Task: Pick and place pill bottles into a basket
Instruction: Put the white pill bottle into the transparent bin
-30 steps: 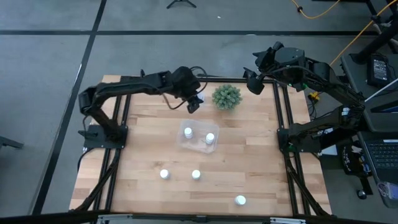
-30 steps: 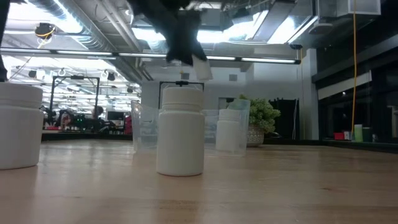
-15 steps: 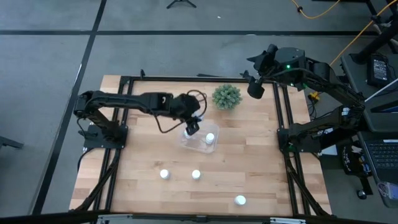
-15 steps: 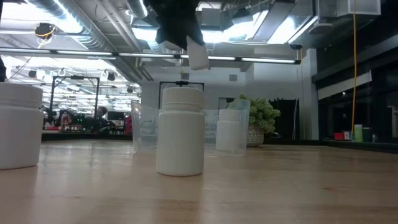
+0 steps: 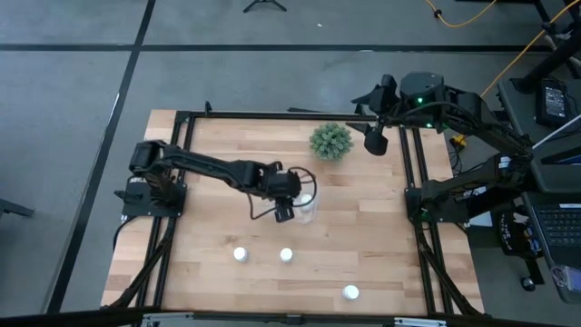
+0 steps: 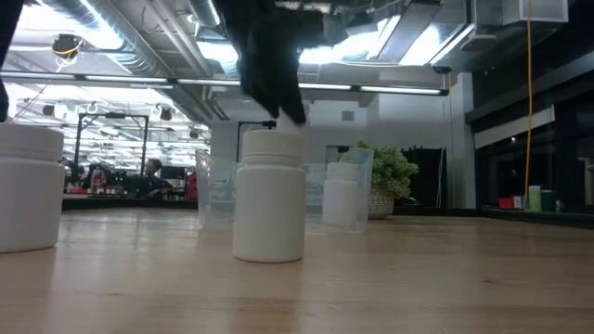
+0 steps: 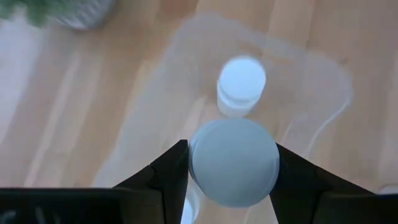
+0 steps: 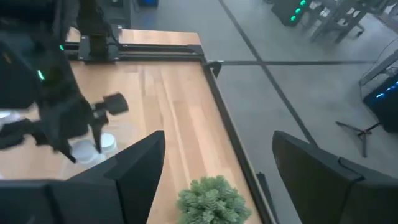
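My left gripper [image 5: 284,209] is over the clear basket [image 5: 305,217] at the table's middle, shut on a white pill bottle [image 7: 233,163]. One bottle [image 5: 307,200] stands in the basket and also shows in the left wrist view [image 7: 241,84]. A second white shape shows under the gripper [image 7: 188,211]. Three bottles stand on the wood near the front: [image 5: 241,255], [image 5: 286,255], [image 5: 350,292]. My right gripper [image 5: 374,141] is open and empty at the far right, beside the green plant [image 5: 330,141]. My left gripper pinches the bottle by its round sides [image 7: 196,167] between its two fingers. The fingers point down from above. The bottle stands upright in the hold, one round end toward the wrist camera, lifted clear above the basket's floor [image 7: 292,106].
The green spiky plant stands in a pot at the far middle of the table. Black frame rails run along the table's left, right and far edges [image 5: 413,163]. In the low view a bottle [image 6: 269,195] stands close in front and another at the left [image 6: 28,186].
My left gripper, still shut on the bottle, has gone from beside the plant toward the table's near edge and now stands over the basket. My right gripper has drifted a little toward the near edge.
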`<state>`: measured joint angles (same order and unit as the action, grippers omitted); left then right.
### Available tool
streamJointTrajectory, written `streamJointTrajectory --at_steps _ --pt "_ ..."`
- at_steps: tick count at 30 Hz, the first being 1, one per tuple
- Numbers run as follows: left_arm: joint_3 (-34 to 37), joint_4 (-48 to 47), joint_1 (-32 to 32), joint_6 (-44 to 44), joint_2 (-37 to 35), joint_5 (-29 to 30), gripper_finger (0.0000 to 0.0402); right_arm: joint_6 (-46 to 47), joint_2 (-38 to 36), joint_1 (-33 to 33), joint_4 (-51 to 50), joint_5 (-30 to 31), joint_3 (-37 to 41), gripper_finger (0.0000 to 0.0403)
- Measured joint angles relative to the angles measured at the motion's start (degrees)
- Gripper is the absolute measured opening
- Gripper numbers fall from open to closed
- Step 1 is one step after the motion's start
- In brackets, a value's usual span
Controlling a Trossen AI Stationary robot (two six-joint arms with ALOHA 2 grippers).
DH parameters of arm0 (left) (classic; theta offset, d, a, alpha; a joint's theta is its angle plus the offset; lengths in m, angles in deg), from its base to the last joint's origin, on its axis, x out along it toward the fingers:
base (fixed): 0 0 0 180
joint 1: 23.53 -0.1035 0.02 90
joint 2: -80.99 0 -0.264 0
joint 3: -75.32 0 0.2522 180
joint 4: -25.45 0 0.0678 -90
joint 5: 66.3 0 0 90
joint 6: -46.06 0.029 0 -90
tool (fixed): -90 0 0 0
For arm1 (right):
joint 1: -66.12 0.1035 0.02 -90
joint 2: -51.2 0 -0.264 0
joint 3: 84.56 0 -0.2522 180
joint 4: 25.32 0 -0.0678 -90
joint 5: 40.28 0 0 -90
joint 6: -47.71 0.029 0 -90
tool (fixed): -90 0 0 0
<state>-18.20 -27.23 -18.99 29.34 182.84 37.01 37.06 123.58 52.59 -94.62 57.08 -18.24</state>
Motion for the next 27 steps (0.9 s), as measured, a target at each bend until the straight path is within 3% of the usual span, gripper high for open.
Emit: streamJointTrajectory --at_steps 11,27 --pt "0.0 1.34 -0.72 1.93 8.82 -0.32 0.017 1.55 0.0 5.98 -2.18 -0.13 0.0 0.0298" --pt "0.0 7.88 -5.88 0.84 8.38 -2.93 0.017 -1.7 0.0 6.65 -5.05 0.09 0.0 0.0298"
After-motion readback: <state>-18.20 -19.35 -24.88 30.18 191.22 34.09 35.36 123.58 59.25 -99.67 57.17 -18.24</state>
